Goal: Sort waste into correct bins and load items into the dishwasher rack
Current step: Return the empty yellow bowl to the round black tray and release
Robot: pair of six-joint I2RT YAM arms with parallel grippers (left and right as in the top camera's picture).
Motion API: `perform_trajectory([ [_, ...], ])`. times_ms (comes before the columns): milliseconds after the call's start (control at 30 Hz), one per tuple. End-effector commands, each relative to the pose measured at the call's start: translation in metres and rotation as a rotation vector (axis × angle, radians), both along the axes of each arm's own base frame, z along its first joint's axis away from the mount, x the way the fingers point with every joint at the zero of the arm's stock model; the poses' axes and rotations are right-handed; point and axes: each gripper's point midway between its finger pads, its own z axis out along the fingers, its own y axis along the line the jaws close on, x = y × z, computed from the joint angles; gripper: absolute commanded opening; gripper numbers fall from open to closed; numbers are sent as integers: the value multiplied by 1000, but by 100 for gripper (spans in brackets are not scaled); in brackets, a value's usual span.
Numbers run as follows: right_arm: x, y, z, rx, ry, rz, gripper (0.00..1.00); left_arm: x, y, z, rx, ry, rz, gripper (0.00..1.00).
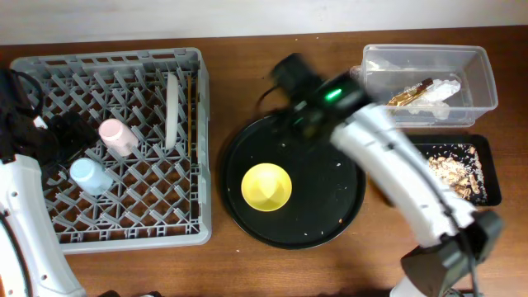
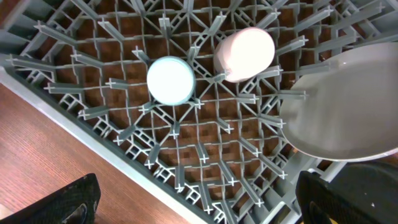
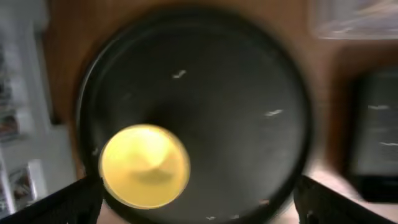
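The grey dishwasher rack (image 1: 49, 224) stands at the left. In it are the pink cup (image 1: 116, 136), the light-blue cup (image 1: 89, 176), the grey plate (image 1: 172, 111) on edge and the chopsticks (image 1: 192, 107). The left wrist view shows the blue cup (image 2: 170, 79), the pink cup (image 2: 244, 53) and the plate (image 2: 348, 106). My left gripper (image 2: 199, 205) is open and empty over the rack's left edge (image 1: 58, 136). The yellow bowl (image 1: 266, 186) sits on the round black tray (image 1: 330, 198). My right gripper (image 3: 199, 205) is open and empty above that tray, with the bowl (image 3: 145, 166) below.
The clear tub (image 1: 474, 70) at the back right holds the white napkin (image 1: 441, 91) and the gold-brown wrapper (image 1: 408, 95). The shallow black tray (image 1: 487, 148) in front of it holds beige food scraps (image 1: 454, 169). A few crumbs lie on the round tray.
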Motion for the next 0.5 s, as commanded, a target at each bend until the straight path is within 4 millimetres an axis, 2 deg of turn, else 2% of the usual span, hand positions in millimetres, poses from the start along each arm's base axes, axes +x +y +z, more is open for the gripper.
perform_trajectory([
  [0, 17, -72, 36, -79, -59, 13, 99, -1, 1, 0, 4, 3, 13, 99],
  [133, 27, -148, 35, -121, -36, -92, 99, -1, 1, 0, 4, 3, 13, 99],
  [200, 27, -173, 35, -120, -32, -159, 99, -1, 1, 0, 4, 3, 13, 99],
  [400, 22, -226, 34, -73, -23, -340, 99, 4, 2, 2, 9, -21, 12, 99],
  [467, 21, -234, 34, -73, -23, -361, 99, 4, 2, 2, 9, -20, 12, 99],
])
